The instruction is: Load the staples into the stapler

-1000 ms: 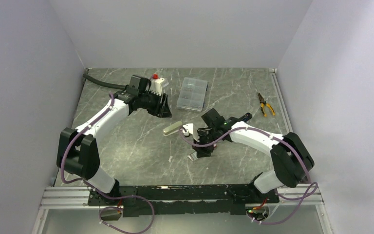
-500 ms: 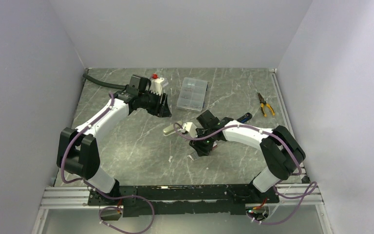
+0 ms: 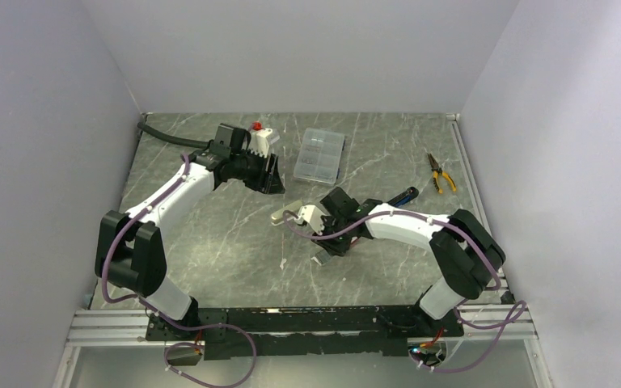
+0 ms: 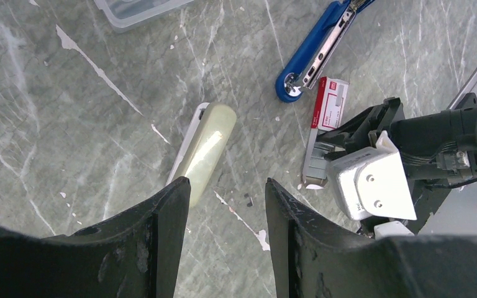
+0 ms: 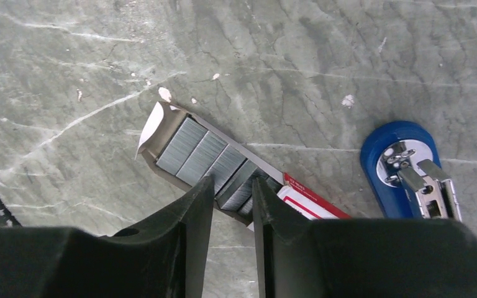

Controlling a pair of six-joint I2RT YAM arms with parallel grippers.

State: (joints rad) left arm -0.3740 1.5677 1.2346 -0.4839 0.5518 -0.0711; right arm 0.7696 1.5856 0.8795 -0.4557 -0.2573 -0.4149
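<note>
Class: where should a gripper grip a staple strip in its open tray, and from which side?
Probably pinch one staple strip across its narrow width, from above: the strips lie flat, side by side, and the tray walls block sideways approaches.

the grey marble table (image 3: 226, 242) bears a blue stapler (image 4: 304, 59), a box (image 4: 332, 102) of staples (image 5: 199, 152), a clear case (image 3: 318, 155) and pliers (image 3: 441, 173)

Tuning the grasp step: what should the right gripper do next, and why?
Probably close the right gripper on the silvery-grey metal staple strips in their dark grey tray: its fingers straddle one strip with the jaws not visibly clamped, and the open blue stapler lies nearby.
</note>
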